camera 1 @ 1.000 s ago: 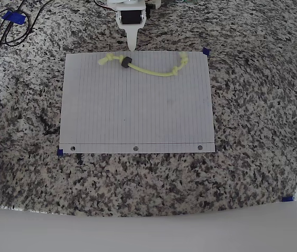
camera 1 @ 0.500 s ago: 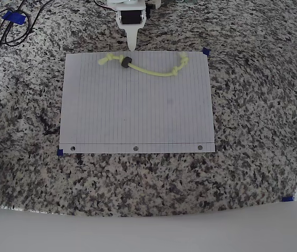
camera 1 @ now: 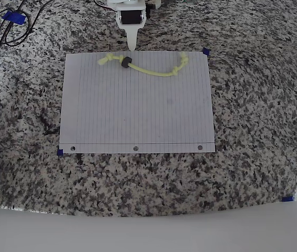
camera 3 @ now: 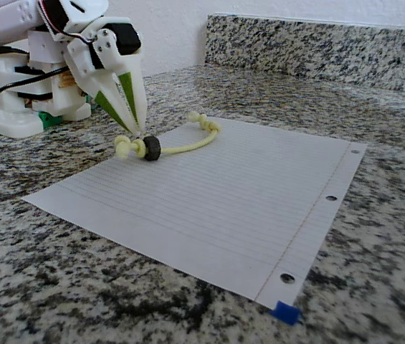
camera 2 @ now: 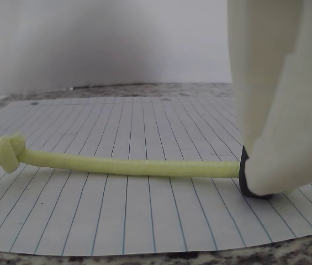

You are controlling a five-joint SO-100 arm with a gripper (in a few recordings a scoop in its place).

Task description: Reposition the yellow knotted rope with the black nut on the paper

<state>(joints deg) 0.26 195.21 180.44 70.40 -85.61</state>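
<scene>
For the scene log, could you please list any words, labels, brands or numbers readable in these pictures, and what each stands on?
None: no readable text shows.
The white lined paper sheet carries only ruled lines and punched holes.
The white two-finger gripper, the pale yellow knotted rope and the small black ring-shaped nut bear no markings.

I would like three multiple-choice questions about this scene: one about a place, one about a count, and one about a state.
1. Where on the paper does the rope lie in the overhead view?
A. near the top edge
B. in the middle
C. along the punched holes

2. How many punched holes does the paper have?
A. two
B. three
C. five

3. What is the state of the gripper?
A. lifting the rope
B. wide open above the holes
C. fingers together, tips down beside the nut

Answers: 1 A, the rope curves just under the top edge. 2 B, three holes line the bottom edge. 3 C, the fixed view shows the tips meeting by the nut, and the rope lies flat.
</scene>
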